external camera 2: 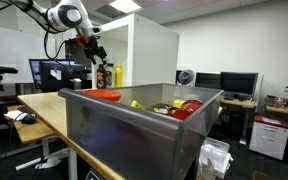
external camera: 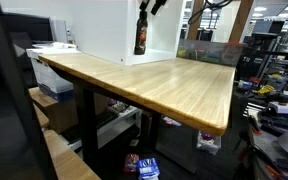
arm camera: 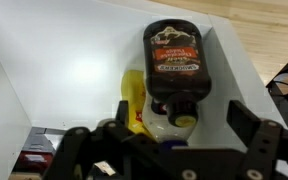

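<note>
Overhead, spread pincer (arm camera: 177, 120), dark bottle (arm camera: 174, 55), yellow bottle (arm camera: 134, 95)

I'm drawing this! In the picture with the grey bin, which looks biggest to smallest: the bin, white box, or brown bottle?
In an exterior view:
1. grey bin, but it sits nearest the camera
2. white box
3. brown bottle

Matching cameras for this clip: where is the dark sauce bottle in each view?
In an exterior view: dark sauce bottle top centre, upright by the white box.
In an exterior view: left of centre, beside a yellow bottle.
Wrist view: upper centre, yellow bottle alongside.
Shared landmark: the white box.
</note>
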Tool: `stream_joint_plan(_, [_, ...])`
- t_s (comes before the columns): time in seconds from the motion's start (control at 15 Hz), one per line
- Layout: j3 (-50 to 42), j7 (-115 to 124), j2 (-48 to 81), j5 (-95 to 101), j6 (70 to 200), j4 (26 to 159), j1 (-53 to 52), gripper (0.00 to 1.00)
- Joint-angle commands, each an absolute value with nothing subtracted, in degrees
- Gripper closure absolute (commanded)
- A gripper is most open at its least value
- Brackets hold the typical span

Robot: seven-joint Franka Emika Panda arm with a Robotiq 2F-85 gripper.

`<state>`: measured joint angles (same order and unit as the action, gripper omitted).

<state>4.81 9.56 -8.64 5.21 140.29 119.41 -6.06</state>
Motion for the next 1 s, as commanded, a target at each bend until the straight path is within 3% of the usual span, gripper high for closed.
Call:
stream_joint_plan(0.0, [4.76,5.07,-14.83,3.47,134.31,122.99,-5.80,0.00])
stream_joint_plan(0.47, [3.83,-0.79,-25.53,5.60,127.18,130.13,-5.28,0.02])
stream_joint_plan(0.53, [3.72,-1.33,-27.42,6.62,127.30,131.56,-4.98,0.26])
stream_joint_plan(0.67, [2.87,-3.47,-30.47,7.29,128.38,134.15,-4.98,0.28])
stream_joint_plan(0.73, [2.04,-5.19,-32.91,7.91,129.65,136.37,-4.90,0.38])
stream_joint_plan(0.93, [0.75,-6.81,-36.80,10.83,135.48,140.91,-3.44,0.54])
